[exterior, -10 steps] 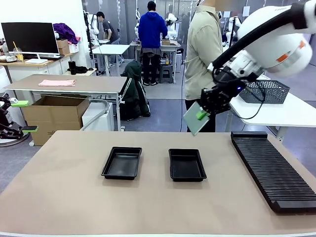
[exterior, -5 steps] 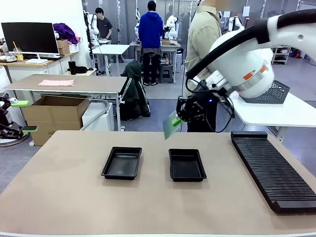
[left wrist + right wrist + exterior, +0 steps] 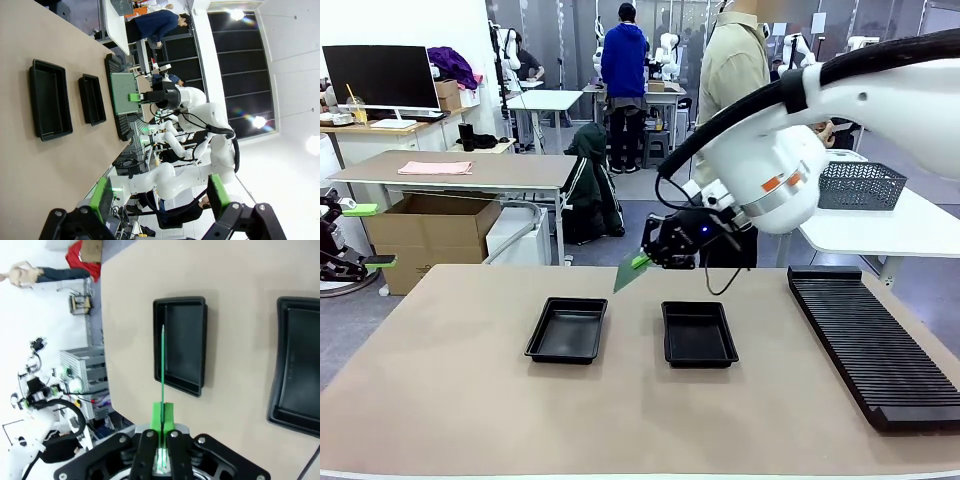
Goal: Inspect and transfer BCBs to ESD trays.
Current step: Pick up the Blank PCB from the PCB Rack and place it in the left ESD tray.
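Over the surface (image 3: 620, 420), above the two black trays (image 3: 565, 331), my right end effector (image 3: 642, 262) grips a thin green board (image 3: 626, 277) clear of them; my left end effector (image 3: 160, 196) stands open.

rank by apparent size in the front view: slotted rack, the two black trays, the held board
slotted rack
left ESD tray and right ESD tray, alike, so tied
BCB, tilted nearly edge-on

The left pincer (image 3: 160, 186) gapes wide, empty. Beyond it two ESD trays (image 3: 49, 100) lie on the worktop (image 3: 25, 170). Farther off, the right pincer (image 3: 134, 97) grips a BCB (image 3: 120, 90).
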